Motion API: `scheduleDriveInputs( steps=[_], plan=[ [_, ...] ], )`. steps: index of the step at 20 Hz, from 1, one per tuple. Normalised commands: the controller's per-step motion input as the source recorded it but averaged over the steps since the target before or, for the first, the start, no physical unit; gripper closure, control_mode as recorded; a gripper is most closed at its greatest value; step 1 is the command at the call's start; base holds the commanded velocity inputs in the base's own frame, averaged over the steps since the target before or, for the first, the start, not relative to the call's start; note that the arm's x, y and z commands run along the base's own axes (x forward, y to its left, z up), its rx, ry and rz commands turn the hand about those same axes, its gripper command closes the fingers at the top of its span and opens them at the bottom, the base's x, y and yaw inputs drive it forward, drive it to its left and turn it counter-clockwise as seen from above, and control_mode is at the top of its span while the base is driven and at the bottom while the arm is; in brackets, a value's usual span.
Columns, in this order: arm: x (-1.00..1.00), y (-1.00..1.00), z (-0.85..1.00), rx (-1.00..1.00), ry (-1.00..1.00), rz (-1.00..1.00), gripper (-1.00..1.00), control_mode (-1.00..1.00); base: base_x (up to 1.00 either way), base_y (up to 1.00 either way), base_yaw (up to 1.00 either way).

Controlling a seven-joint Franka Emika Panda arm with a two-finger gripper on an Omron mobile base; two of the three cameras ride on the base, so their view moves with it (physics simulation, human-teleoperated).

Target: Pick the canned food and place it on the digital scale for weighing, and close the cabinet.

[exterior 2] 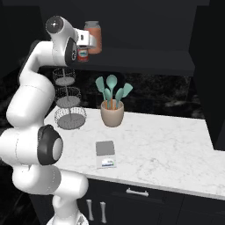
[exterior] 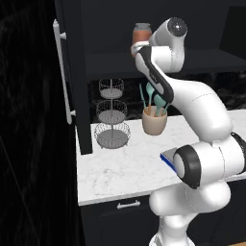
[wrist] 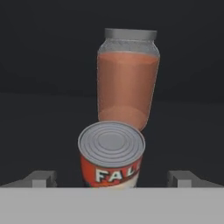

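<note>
Base views: behind the arm, left and right, facing forward-down, sharing the white marble counter [exterior: 120, 168] [exterior 2: 167, 145]. Hand view: close, along the pincer [wrist: 112, 177], facing the short red silver-topped can [wrist: 111, 154].

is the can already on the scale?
No. The right base view shows the canned food up on the cabinet shelf beside the jar, while the digital scale sits bare on the counter.
</note>
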Motion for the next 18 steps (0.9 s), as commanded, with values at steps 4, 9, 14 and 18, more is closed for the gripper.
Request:
scheduleDriveInputs(
  steps=[4, 9, 14, 18],
  plan=[
    [0.34, 0.0, -0.06, 0.0, 0.0, 0.0, -1.0, -1.0, 0.0, 0.0, 0.0],
    [0.29, 0.0, -0.05, 0.0, 0.0, 0.0, -1.0, -1.0, 0.0, 0.0, 0.0],
    [0.23, 0.0, -0.06, 0.0, 0.0, 0.0, -1.0, -1.0, 0.0, 0.0, 0.0],
    [0.16, 0.0, -0.14, 0.0, -0.01, 0.0, 1.0, -1.0, 0.0, 0.0, 0.0]
  ],
)
